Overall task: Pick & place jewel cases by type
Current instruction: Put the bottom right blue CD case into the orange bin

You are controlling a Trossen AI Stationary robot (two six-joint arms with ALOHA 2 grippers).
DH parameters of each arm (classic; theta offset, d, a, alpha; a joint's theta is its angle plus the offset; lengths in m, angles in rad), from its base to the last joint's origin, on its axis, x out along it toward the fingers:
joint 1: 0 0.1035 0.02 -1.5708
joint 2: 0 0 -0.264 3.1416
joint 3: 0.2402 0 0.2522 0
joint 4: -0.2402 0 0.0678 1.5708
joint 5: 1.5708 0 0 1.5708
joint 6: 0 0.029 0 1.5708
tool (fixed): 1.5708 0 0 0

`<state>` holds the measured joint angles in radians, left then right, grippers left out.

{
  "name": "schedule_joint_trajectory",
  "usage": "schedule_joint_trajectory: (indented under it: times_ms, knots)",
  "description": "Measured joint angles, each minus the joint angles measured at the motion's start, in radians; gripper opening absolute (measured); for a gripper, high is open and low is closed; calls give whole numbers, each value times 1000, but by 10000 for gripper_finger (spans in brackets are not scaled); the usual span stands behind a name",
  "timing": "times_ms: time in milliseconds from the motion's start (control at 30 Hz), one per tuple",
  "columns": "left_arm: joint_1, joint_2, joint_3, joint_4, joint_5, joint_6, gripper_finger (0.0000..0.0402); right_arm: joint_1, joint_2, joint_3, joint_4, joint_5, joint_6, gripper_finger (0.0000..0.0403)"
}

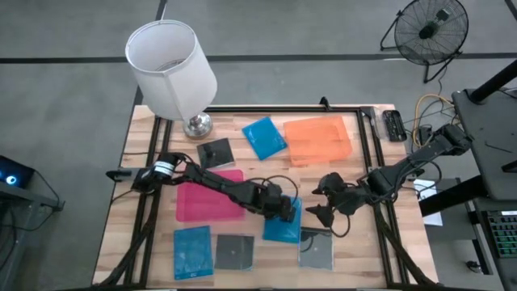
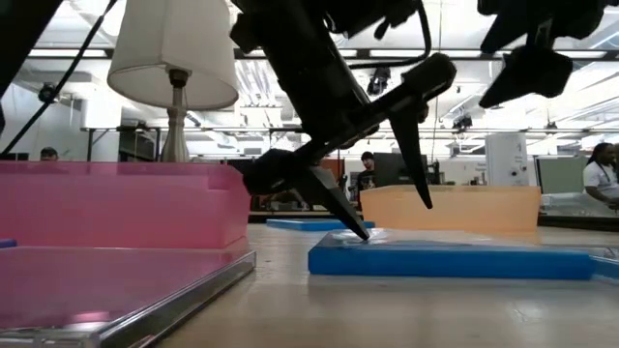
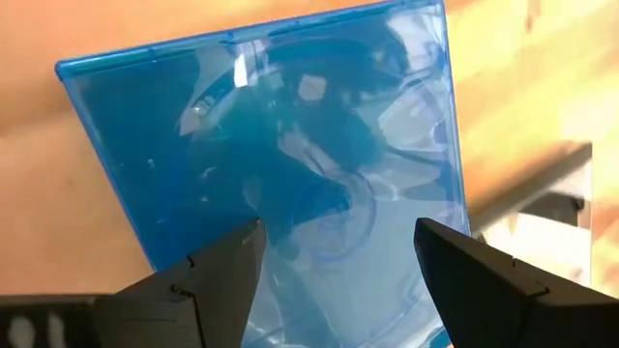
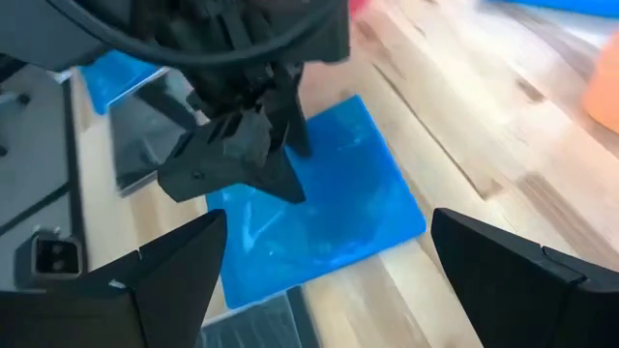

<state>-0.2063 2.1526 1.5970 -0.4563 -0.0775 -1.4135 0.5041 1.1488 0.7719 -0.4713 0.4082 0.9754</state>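
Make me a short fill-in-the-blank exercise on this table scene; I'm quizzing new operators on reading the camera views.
1. The left gripper is open over a jewel case whose colour is ____.
2. The right gripper hovers with its fingers ____.
3. The tray nearest the left arm is coloured ____.
4. At the table's back left stands a white ____.

Missing words: blue; open; pink; lamp
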Motion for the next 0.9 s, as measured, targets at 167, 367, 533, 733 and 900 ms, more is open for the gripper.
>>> schedule_joint_trajectory:
  times_ms: [167, 367, 533, 733, 900]
  knots:
    - [61, -16, -2, -10, 7, 65, 257, 0, 0, 0, -76, 47, 147, 359]
    - [134, -22, 0, -8, 61, 137, 257, 0, 0, -6, -196, 129, 446, 359]
    - [157, -23, -1, -7, 87, 181, 257, -1, 0, -24, -231, 165, 642, 359]
    - [185, -24, -1, -7, 140, 237, 257, 1, 0, -65, -229, 166, 821, 359]
    - [190, -35, -1, -11, 228, 292, 257, 2, 0, -87, -224, 171, 906, 359]
